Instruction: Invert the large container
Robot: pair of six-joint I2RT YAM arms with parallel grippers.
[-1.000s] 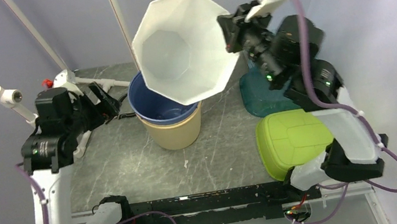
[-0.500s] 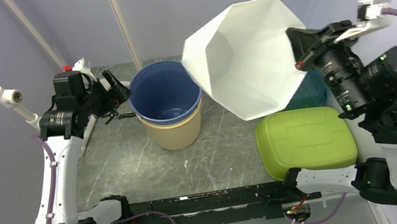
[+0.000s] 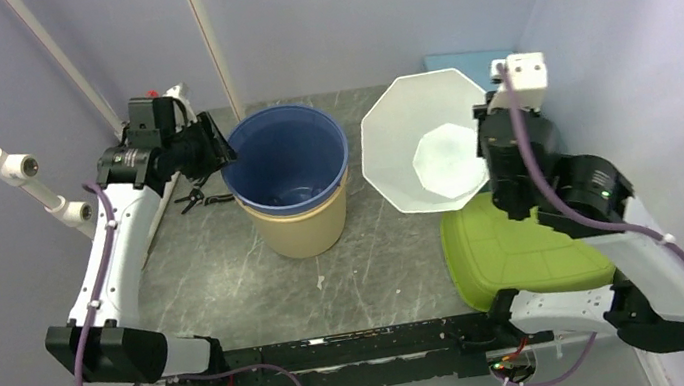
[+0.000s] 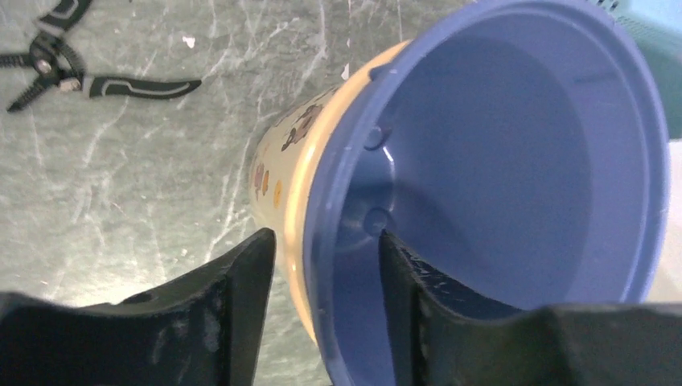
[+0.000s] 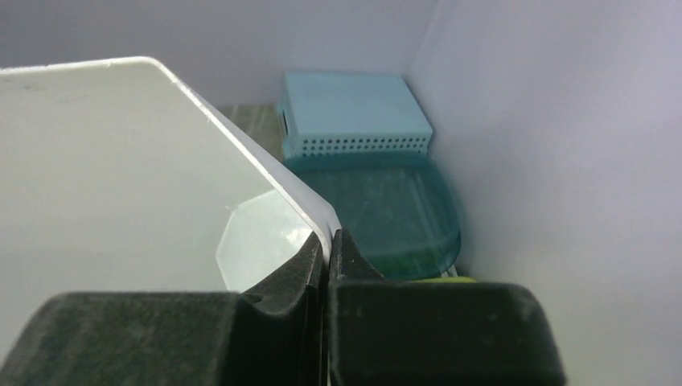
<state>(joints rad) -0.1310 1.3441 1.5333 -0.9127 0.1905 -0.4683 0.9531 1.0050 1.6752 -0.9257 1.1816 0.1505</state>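
A large white octagonal container [image 3: 422, 141] hangs mouth-up at the right, over the edge of a green lid [image 3: 518, 254]. My right gripper [image 3: 485, 148] is shut on its right rim. In the right wrist view the thin white wall [image 5: 121, 161] is pinched between the fingers [image 5: 328, 235]. A blue bucket [image 3: 288, 160] sits nested in a beige bucket [image 3: 303, 231] at the table's middle. My left gripper [image 3: 211, 149] is open and straddles the left rim. One finger is outside the beige wall [image 4: 281, 161], the other inside the blue bucket [image 4: 499, 161], with the gripper [image 4: 326, 235] not touching either.
Black pliers [image 4: 80, 80] lie on the table left of the buckets. A teal lid [image 5: 386, 209] and a light blue perforated basket [image 5: 354, 112] sit at the back right corner by the wall. White tubing stands at the left edge.
The right arm swung the white container from above the buckets to the right and lowered it, mouth now up. The left gripper moved right onto the blue bucket's rim and narrowed.
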